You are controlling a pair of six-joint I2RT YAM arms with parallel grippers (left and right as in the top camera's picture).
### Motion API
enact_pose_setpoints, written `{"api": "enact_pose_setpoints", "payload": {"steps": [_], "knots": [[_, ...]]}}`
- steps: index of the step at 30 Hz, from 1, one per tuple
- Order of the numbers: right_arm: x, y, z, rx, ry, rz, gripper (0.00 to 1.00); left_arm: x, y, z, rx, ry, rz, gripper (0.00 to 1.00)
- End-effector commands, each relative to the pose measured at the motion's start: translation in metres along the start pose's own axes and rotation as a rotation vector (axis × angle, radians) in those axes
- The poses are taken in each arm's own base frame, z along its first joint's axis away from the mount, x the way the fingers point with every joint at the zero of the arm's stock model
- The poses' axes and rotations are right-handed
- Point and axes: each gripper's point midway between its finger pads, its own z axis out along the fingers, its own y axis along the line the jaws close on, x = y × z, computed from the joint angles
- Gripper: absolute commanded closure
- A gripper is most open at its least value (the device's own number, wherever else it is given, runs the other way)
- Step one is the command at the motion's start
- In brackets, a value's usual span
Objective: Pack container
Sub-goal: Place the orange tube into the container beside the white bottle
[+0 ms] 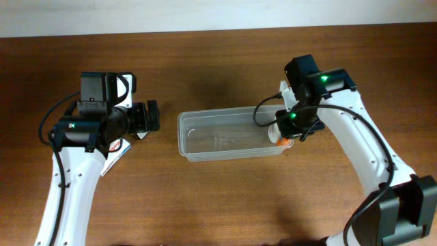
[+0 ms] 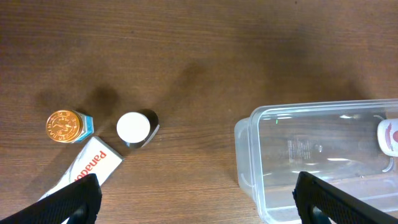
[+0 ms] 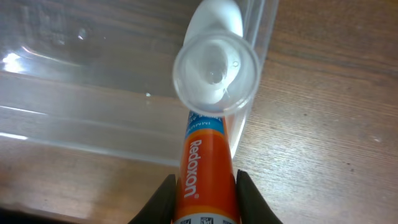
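The right hand (image 3: pixel 207 190) is clamped on an orange Redoxon tube (image 3: pixel 205 155). The tube's long axis crosses the right end wall of the clear container (image 1: pixel 232 152) mid-tabletop (image 1: pixel 205 61), cap (image 3: pixel 216 73) just inside (body, I'd judge, not yet). The left hand (image 1: pixel 151 116) hangs spread, well apart, over a gold-capped bottle (image 2: pixel 64 126), a white-capped bottle (image 2: pixel 133 127) and a Panadol box (image 2: pixel 87 165).

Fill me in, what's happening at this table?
The right gripper is shut on an orange Redoxon tube with a clear cap, holding it at the right end of the clear plastic rectangular container. The left gripper hangs open near a gold-lidded jar, a white-capped bottle and a white Panadol box left of the container.
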Motion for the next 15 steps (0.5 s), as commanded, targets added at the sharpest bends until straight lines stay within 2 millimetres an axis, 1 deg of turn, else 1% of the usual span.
{"api": "enact_pose_setpoints", "payload": {"steps": [1,4,9,10,12,15], "knots": [[0.003,-0.002,0.015,0.024,0.012,-0.001,0.81,-0.008,-0.001,-0.004,0.01,-0.021,0.01,0.01],[0.002,-0.003,0.024,0.024,0.005,-0.001,0.81,-0.008,-0.001,-0.004,0.01,-0.021,0.01,0.01],[-0.001,-0.003,0.03,0.023,-0.008,-0.002,0.8,-0.008,-0.001,-0.004,0.01,-0.021,0.01,0.01],[0.0,-0.003,0.03,0.023,-0.008,-0.002,0.73,-0.008,-0.001,-0.004,0.01,-0.021,0.01,0.0],[0.0,-0.003,0.03,0.023,-0.008,-0.002,0.55,-0.008,-0.001,-0.004,0.01,-0.021,0.01,0.01],[0.0,-0.003,0.03,0.023,-0.008,-0.002,0.52,-0.008,-0.001,-0.004,0.01,-0.021,0.01,0.01]]}}
